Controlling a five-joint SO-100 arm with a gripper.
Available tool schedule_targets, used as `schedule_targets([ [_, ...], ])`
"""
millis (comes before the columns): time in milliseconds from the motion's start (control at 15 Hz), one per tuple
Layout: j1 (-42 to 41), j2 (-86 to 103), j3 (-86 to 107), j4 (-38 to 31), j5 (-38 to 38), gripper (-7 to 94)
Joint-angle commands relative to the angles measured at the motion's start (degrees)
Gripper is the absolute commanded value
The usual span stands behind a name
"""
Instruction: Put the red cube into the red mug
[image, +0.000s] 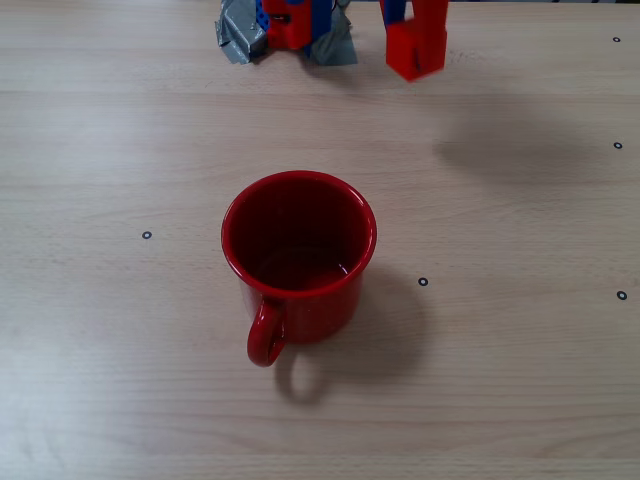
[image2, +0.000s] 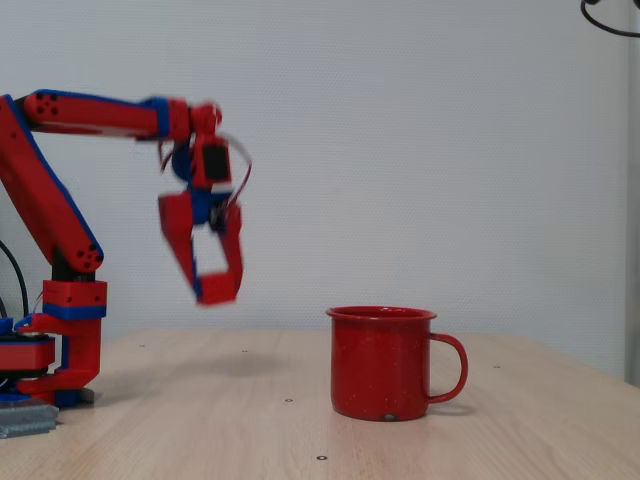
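The red mug (image: 298, 262) stands upright in the middle of the wooden table with its handle toward the near edge; in a fixed view from the side the red mug (image2: 383, 362) has its handle to the right. My gripper (image: 417, 40) hangs in the air at the far edge, to the right of the arm's base. It is shut on the red cube (image: 410, 55). From the side, my gripper (image2: 217, 284) points down with the red cube (image2: 221, 287) at its fingertips, well left of the mug and a little above rim height, slightly blurred.
The arm's base (image2: 62, 340) stands at the left, fixed down with grey tape (image: 240, 40). Small black marks (image: 423, 282) dot the table top. A dark cable (image2: 610, 20) loops in at the upper right.
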Motion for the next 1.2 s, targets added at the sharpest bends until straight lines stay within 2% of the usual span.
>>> schedule_targets([
  [0,6.59,0.88,-13.8,4.92,-2.37,0],
  [267,20.74,-6.59,-37.44,10.9,-7.38,0],
  [400,25.58,-11.34,-45.97,10.63,-8.17,0],
  [867,32.26,-33.49,-70.14,9.84,-7.91,0],
  [1133,33.66,-47.72,-74.27,6.5,-7.73,0],
])
